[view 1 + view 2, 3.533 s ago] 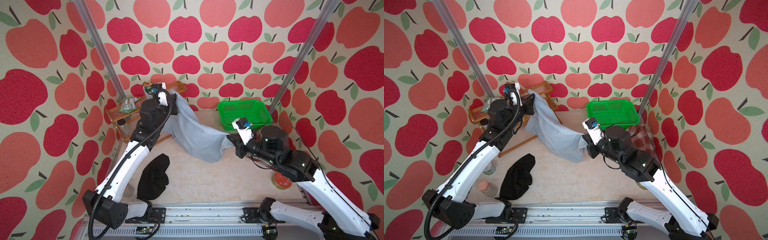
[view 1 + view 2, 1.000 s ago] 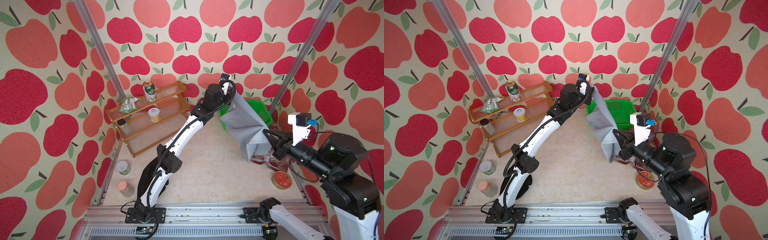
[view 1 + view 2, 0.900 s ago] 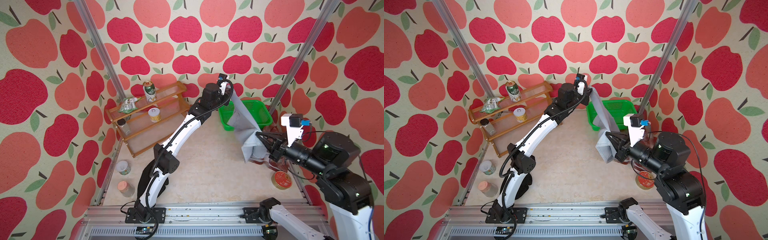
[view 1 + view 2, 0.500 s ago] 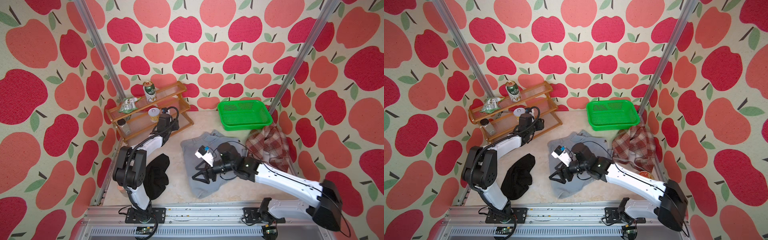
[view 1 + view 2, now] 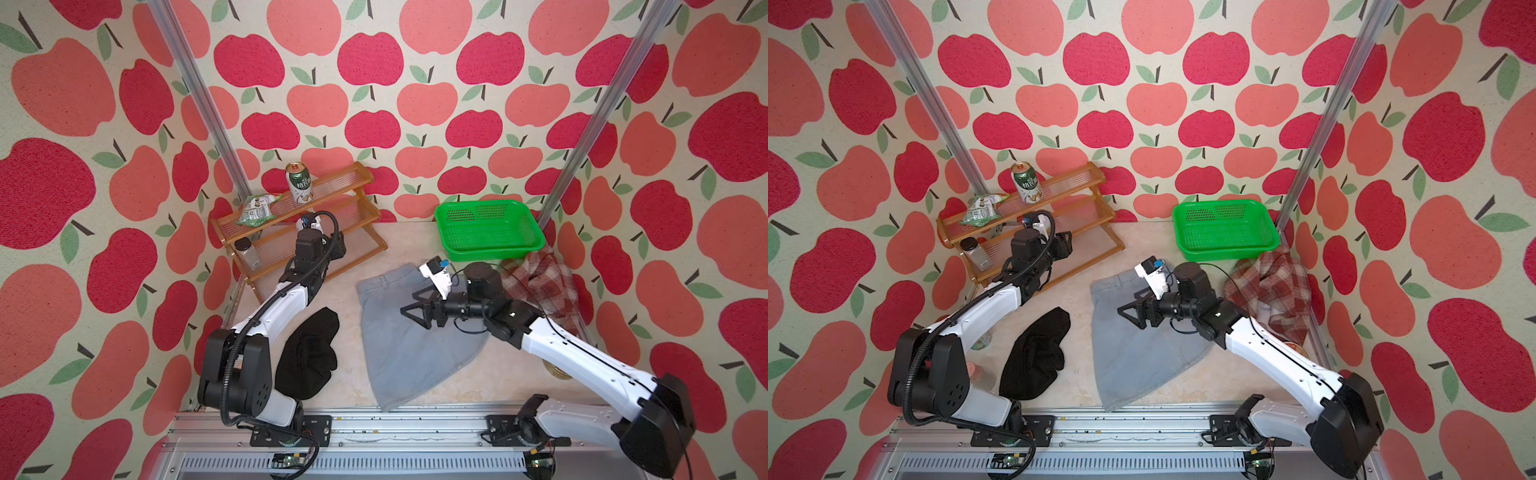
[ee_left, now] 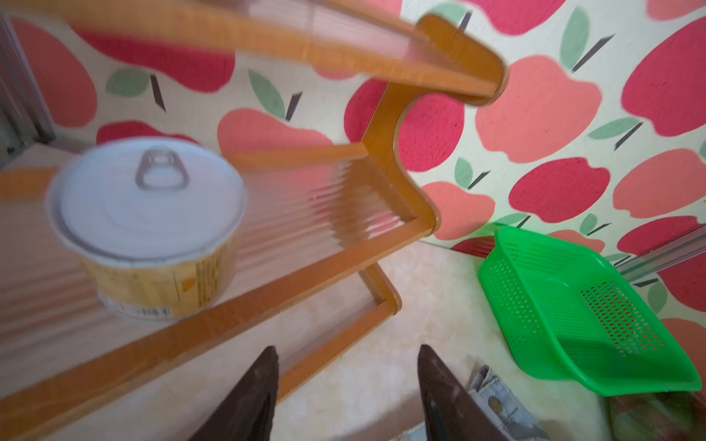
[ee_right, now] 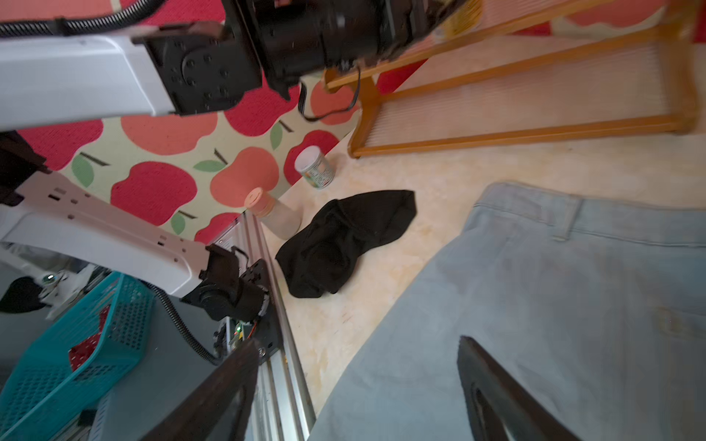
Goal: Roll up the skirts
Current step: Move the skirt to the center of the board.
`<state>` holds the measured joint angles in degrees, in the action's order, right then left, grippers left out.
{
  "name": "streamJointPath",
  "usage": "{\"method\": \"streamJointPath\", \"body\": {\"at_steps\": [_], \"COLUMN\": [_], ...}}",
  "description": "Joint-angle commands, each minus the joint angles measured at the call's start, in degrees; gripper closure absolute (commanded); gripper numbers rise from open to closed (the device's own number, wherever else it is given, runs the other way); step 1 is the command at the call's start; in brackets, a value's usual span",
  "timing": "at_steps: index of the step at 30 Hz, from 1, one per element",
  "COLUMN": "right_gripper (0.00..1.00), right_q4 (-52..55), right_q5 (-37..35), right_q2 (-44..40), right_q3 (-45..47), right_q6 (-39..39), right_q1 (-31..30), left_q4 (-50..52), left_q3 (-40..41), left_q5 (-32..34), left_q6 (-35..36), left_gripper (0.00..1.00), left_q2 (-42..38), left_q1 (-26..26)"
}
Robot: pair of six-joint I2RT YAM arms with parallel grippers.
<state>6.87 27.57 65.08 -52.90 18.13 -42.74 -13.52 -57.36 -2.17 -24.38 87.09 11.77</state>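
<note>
Half a second back the denim skirt lay mostly spread under the right gripper; now it lies spread flat, waistband toward the rack and basket, hem at the front rail, and the right arm has drawn back over its upper part.

Both top views show the denim skirt (image 5: 409,336) (image 5: 1138,340) mid-table. The right gripper (image 5: 417,309) (image 5: 1133,311) hangs above it with its jaws wide apart, holding nothing. The black skirt (image 5: 309,357) (image 5: 1036,355) lies crumpled just beside the denim one, on the left arm's side, apart from it. The plaid skirt (image 5: 540,282) (image 5: 1273,291) is heaped by the right wall, next to the green basket (image 5: 490,230) (image 5: 1225,228). The left gripper (image 5: 338,245) (image 5: 1065,245) points at the wooden rack (image 5: 361,208) (image 5: 1096,199); its jaws cannot be judged there. A can (image 5: 299,183) (image 5: 1025,183) stands on the top shelf.

The left wrist view is blurred: left gripper (image 6: 347,382), jaws parted and empty above bare table, the rack (image 6: 386,160) ahead with a tin (image 6: 149,225) on a shelf, the basket (image 6: 573,317) beyond, and a buttoned denim corner (image 6: 496,401) beside one finger.

The right wrist view: right gripper (image 7: 355,385), jaws spread, empty, over the denim skirt (image 7: 554,305); the black skirt (image 7: 344,240) lies off on the table, near a jar (image 7: 315,168).
</note>
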Motion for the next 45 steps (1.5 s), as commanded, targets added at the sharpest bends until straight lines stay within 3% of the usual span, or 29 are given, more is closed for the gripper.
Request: {"method": "streamJointPath", "body": {"at_steps": [1,7,14,23,28,32,35,39,45], "right_gripper": [0.13,0.14,0.15,0.15,0.15,0.15,0.15,0.15,0.15], "right_q4": [11.0,14.4,13.5,15.8,15.2,16.4,17.2,18.6,19.8], "right_q5": [-3.3,-0.3,0.6,2.1,2.5,1.8,0.7,-2.8,-9.0], "right_q2": [-6.4,-9.7,-9.7,-10.4,-9.7,-10.1,-10.5,-10.3,-11.8], "right_q3": [1.1,0.9,2.2,1.7,1.5,0.8,0.7,1.0,3.9], "right_q6": [-3.2,-3.2,-2.4,-3.8,-3.4,-3.9,-4.1,-3.7,-0.4], "right_q1": [4.9,12.8,14.3,17.2,17.4,17.5,17.6,18.5,23.3], "left_q4": [1.9,2.9,3.1,5.1,4.9,4.8,6.2,9.4,9.8], "left_q3": [3.1,3.1,2.6,5.2,4.8,4.3,3.0,1.0,3.4], "left_q5": [-6.3,-5.7,-5.4,-3.0,-2.8,-1.5,0.2,3.5,2.1], "left_q6": [-4.8,-4.0,-4.4,-2.7,-3.2,-3.4,-2.5,0.4,0.3], "left_gripper": [0.43,0.44,0.44,0.46,0.62,0.87,1.00,1.00,1.00], "left_q2": [4.3,8.7,15.1,13.7,15.9,17.1,16.1,12.0,6.3], "left_q1": [0.4,6.2,8.0,9.3,10.9,11.9,11.8,10.2,2.2]}}
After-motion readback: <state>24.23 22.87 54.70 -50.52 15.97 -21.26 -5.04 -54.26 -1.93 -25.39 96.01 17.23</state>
